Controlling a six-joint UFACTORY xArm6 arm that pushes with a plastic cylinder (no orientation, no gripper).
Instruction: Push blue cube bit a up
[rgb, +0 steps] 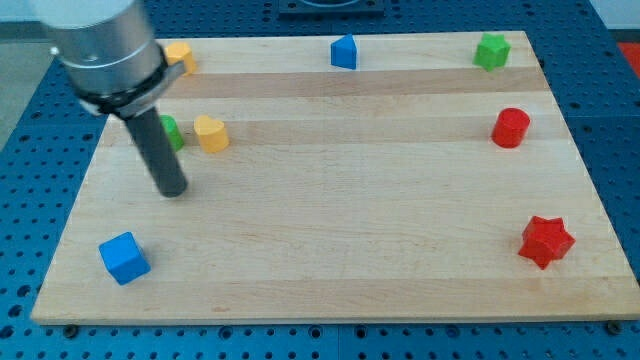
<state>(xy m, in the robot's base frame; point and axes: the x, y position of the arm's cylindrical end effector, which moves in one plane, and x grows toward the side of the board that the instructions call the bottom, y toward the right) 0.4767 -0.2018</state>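
Observation:
The blue cube (124, 257) lies near the bottom left corner of the wooden board (330, 200). My tip (174, 190) rests on the board above and slightly to the right of the blue cube, apart from it. The rod rises from the tip toward the view's top left and hides part of a green block (172, 132).
A yellow block (210, 132) lies just right of the rod. Another yellow block (180, 57) sits at the top left. A blue block (344, 51) is at top centre, a green block (491, 50) at top right, a red cylinder (511, 127) and red star (546, 241) at the right.

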